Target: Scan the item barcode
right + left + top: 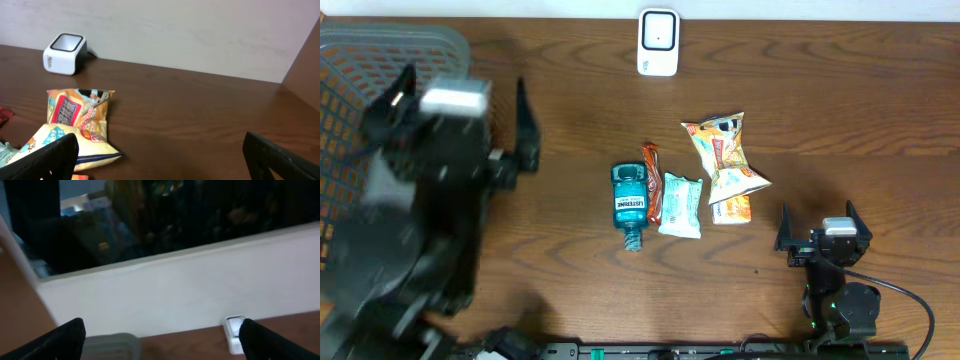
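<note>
Right gripper [820, 222]: released, jaws spread wide, nothing held. It was parked low at 5 o'clock on the worktop [840, 110], facing 12. From there the near snack bags and the scanner were framed in its wrist view, so it was probably set up as the picking arm.

Left gripper [161, 330]: also released and empty. It was raised high at 9 o'clock and blurred in the overhead view. It was aimed at the back wall rather than at any item, and was judged clear of the job for now.

No item had been picked yet, and which one was meant could not be told. All were laid flat in a tight cluster at worktop centre:
- mouthwash bottle [630, 200] at 9 o'clock of the cluster, cap toward 6
- snack bar [652, 180] just beside it
- pale green packet [681, 205] next, toward 3
- snack bags [720, 150] at 1 o'clock, overlapped on an orange packet [732, 208]

Barcodes could not be made out on any of them.

Scanner [658, 42]: a white unit stood at 12 o'clock near the back edge, well apart from the cluster. Its window appeared to be turned upward, so an item would presumably have to be presented code-down above it.

Basket [360, 60]: grey mesh at 10 o'clock, partly hidden by the left arm. It was likely meant for scanned goods.

Surface: dark wood grain, matte, otherwise bare. Room: a plain white wall [200, 30] behind, with a dark glazed panel [200, 220] above it in the left wrist view.
</note>
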Robot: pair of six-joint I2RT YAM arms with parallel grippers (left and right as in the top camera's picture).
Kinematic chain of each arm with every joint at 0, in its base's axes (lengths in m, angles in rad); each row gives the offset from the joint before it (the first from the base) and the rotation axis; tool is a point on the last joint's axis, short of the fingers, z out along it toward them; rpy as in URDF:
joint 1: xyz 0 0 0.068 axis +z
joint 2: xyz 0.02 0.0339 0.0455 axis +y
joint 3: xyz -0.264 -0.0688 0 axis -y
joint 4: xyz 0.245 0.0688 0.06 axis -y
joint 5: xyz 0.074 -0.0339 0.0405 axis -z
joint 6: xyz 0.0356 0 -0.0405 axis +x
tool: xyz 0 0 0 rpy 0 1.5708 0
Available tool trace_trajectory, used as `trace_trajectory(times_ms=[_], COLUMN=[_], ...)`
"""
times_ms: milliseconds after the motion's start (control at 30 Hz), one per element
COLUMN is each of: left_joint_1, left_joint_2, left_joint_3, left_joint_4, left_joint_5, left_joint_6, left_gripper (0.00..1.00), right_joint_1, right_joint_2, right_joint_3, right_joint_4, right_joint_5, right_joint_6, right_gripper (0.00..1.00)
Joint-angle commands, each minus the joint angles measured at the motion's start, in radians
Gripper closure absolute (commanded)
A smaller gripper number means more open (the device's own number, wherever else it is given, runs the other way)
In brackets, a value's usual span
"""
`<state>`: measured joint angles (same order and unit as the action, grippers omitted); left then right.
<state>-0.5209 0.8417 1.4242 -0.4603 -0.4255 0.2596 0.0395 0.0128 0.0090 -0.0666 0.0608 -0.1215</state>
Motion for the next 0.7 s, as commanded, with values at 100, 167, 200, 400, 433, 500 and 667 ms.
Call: trace_trajectory(times_ms=[100,167,200,400,433,500,667], left_joint_1=[0.137,0.195,0.257,0.385,0.381,0.372,0.371], left_joint_2=[-0.163,-0.212,-0.261,-0.375,-0.393,-0.431,-0.526], left_joint_3=[-0.117,-0.137,-0.151,-0.162,-0.162,-0.162,-0.162], left_joint_4=[0.000,-0.003,-0.013,-0.082,-0.086,-0.084,-0.088], left_joint_5=[0.268,0.363,0.465,0.628,0.628,0.628,0.629], left_joint_6=[-0.200,-0.229,-0.249,-0.300,-0.307,-0.307,-0.363], left_gripper=[0.02,0.02,0.02,0.02,0.02,0.02,0.02], right_joint_1=[-0.008,-0.007,-0.007,-0.007,-0.007,-0.007,-0.007], right_joint_2=[-0.002,-0.002,-0.002,-0.002,-0.002,-0.002,-0.002], right_joint_3=[-0.003,-0.003,-0.003,-0.003,-0.003,-0.003,-0.003], right_joint_4=[-0.007,0.002,0.012,0.023,0.024,0.024,0.024], right_joint_5=[-0.114,-0.217,-0.323,-0.530,-0.531,-0.533,-0.594], right_joint_6=[0.169,0.412,0.675,0.998,1.025,1.090,1.146], right_gripper=[0.01,0.01,0.01,0.01,0.01,0.01,0.01])
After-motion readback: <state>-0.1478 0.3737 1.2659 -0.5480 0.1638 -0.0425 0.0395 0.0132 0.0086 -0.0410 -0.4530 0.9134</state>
